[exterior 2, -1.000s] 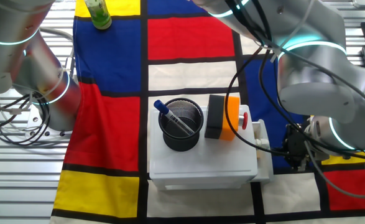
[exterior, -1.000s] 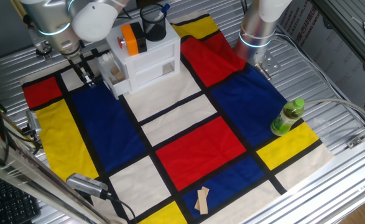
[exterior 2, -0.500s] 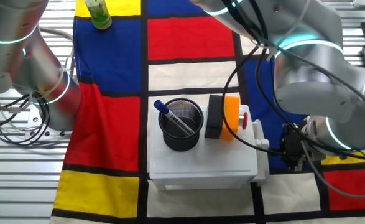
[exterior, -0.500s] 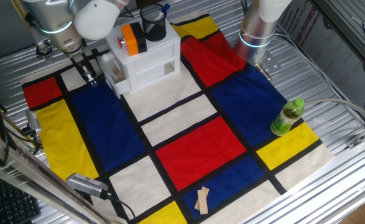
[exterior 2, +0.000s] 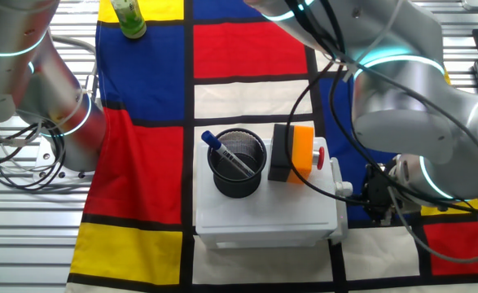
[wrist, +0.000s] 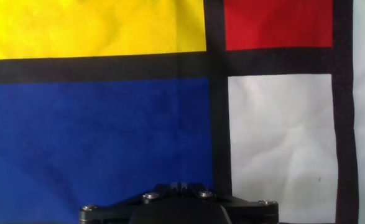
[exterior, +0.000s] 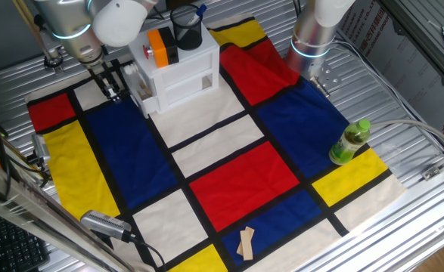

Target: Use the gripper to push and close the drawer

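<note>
The white mini cabinet (exterior: pixel 178 69) stands at the back of the checked cloth. Only a narrow white sliver of its drawer (exterior: pixel 136 77) sticks out of the left side, and in the other fixed view the drawer (exterior 2: pixel 342 188) barely projects on the right. My black gripper (exterior: pixel 113 83) hangs upright right beside the drawer's outer face; I cannot tell if it touches. From the other side the gripper (exterior 2: pixel 375 203) is close against that face. In the hand view the gripper (wrist: pixel 179 186) looks down on cloth, fingers together, holding nothing.
On top of the cabinet stand a black mesh cup (exterior 2: pixel 239 163) holding a blue pen and an orange-and-black box (exterior 2: pixel 294 153). A second silver arm (exterior: pixel 316 30) rises at the back right. There is a green bottle (exterior: pixel 349 141) at the right and wooden pieces (exterior: pixel 245 242) near the front edge.
The gripper has moved sideways toward the cabinet, and the drawer has slid inward with it. The tan pieces inside no longer show.
</note>
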Available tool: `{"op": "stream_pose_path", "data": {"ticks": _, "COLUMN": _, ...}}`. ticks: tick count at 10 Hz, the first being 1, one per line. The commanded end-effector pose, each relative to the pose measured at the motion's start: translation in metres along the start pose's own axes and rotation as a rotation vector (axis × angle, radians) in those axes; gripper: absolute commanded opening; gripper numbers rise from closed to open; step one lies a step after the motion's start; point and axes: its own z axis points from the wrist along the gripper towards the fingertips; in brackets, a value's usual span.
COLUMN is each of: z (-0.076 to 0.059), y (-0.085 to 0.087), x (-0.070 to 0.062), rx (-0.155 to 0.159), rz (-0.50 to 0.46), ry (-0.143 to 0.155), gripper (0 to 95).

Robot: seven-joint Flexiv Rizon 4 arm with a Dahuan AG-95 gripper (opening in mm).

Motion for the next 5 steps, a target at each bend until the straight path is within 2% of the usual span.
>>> {"op": "stream_pose_path", "data": {"ticks": 1, "z": 0.0001, "y": 0.0002, "x": -0.0006, "rx": -0.002, "rz": 0.001, "ry": 0.002, "gripper": 0.0}}
{"op": "stream_pose_path", "data": {"ticks": 5, "z": 0.002, "y": 0.0045, "x": 0.006, "rx": 0.0, "rz": 0.011, "ry": 0.006, "gripper": 0.0}}
